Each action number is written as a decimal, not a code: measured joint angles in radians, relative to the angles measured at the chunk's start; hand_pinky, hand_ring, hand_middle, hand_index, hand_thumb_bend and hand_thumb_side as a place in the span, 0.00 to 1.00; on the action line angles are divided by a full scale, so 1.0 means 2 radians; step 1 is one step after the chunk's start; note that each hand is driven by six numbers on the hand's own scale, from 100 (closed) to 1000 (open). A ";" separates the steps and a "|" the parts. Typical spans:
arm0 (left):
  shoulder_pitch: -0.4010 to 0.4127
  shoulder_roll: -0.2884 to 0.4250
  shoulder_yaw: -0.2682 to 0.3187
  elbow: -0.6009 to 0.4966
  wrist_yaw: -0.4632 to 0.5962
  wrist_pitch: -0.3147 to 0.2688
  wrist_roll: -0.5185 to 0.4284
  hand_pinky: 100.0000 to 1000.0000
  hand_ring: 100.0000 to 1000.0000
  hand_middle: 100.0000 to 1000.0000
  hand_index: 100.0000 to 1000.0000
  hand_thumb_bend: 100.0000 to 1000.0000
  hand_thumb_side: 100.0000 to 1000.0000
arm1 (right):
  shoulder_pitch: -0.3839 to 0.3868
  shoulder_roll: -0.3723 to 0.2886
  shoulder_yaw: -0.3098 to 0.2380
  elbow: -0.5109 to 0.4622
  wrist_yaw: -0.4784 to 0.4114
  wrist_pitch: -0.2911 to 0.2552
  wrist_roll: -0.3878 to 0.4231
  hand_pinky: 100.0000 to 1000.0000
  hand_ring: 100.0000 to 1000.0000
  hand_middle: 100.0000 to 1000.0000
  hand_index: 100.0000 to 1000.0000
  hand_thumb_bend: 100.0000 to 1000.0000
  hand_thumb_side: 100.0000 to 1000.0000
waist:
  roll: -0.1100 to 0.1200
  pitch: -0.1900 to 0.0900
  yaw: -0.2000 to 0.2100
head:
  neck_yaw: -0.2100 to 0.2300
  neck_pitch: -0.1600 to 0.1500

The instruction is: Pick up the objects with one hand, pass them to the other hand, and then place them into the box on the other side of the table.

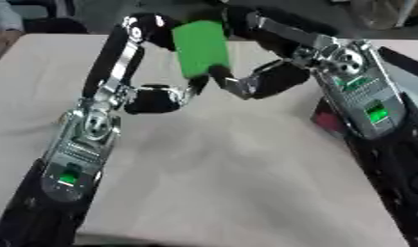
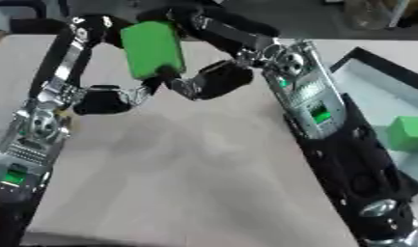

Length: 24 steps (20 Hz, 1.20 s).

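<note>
Green block above table, left hand and right hand fingers curled round it

Bare table between both forearms

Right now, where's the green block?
Green block is above the table's far centre, held between the left hand and right hand, both curled on it.

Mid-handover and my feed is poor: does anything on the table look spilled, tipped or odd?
Nothing stands out. The green block is held above the table between the left hand and right hand. Another green block sits in the box on the right.
</note>
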State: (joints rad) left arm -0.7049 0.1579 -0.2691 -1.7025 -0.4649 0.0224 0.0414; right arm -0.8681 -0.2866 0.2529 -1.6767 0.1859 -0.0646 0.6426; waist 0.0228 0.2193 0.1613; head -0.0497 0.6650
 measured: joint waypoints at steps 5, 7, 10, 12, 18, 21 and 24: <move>0.000 -0.001 0.000 0.000 0.016 0.002 0.002 0.62 0.50 0.45 0.58 0.20 0.00 | 0.000 0.000 0.000 -0.001 -0.011 0.006 -0.016 0.79 0.69 0.60 0.74 0.00 0.14 | 0.000 0.000 0.000 | 0.000 0.000; 0.000 -0.001 0.000 0.000 0.018 0.005 0.002 0.62 0.50 0.45 0.59 0.22 0.00 | 0.001 0.000 0.001 -0.002 -0.016 0.009 -0.029 0.78 0.67 0.57 0.71 0.00 0.15 | 0.000 0.000 0.000 | 0.000 0.000; 0.000 -0.002 0.000 0.000 0.018 0.007 0.002 0.64 0.53 0.48 0.63 0.32 0.00 | 0.003 0.000 0.004 -0.003 -0.022 0.011 -0.050 0.72 0.57 0.48 0.63 0.00 0.15 | 0.000 0.000 0.000 | -0.001 0.000; 0.000 -0.002 0.000 0.000 0.016 0.008 0.000 0.65 0.56 0.50 0.66 0.43 0.00 | 0.003 0.000 0.007 -0.003 -0.026 0.013 -0.061 0.70 0.55 0.46 0.60 0.00 0.14 | 0.000 0.000 0.000 | -0.001 0.000; -0.005 -0.002 0.004 -0.001 -0.024 0.014 -0.015 0.70 0.63 0.58 0.77 0.70 0.00 | 0.008 0.000 0.013 -0.003 -0.045 0.019 -0.079 0.67 0.49 0.42 0.56 0.00 0.14 | 0.000 0.000 0.000 | -0.002 0.000; -0.007 -0.002 0.006 -0.002 -0.049 0.016 -0.024 0.71 0.66 0.61 0.81 0.80 0.00 | 0.009 0.000 0.013 -0.003 -0.053 0.022 -0.081 0.67 0.46 0.41 0.54 0.00 0.14 | 0.000 0.000 0.000 | -0.002 0.000; -0.008 -0.004 0.007 -0.003 -0.069 0.020 -0.031 0.71 0.66 0.61 0.82 0.81 0.01 | 0.012 0.000 0.016 -0.003 -0.062 0.027 -0.078 0.66 0.45 0.40 0.53 0.00 0.13 | 0.000 0.000 0.000 | -0.002 0.000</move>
State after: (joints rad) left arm -0.7204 0.1500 -0.2556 -1.7084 -0.6035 0.0629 -0.0203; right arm -0.8444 -0.2867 0.2840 -1.6821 0.0618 -0.0111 0.4857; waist 0.0228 0.2193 0.1623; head -0.0530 0.6651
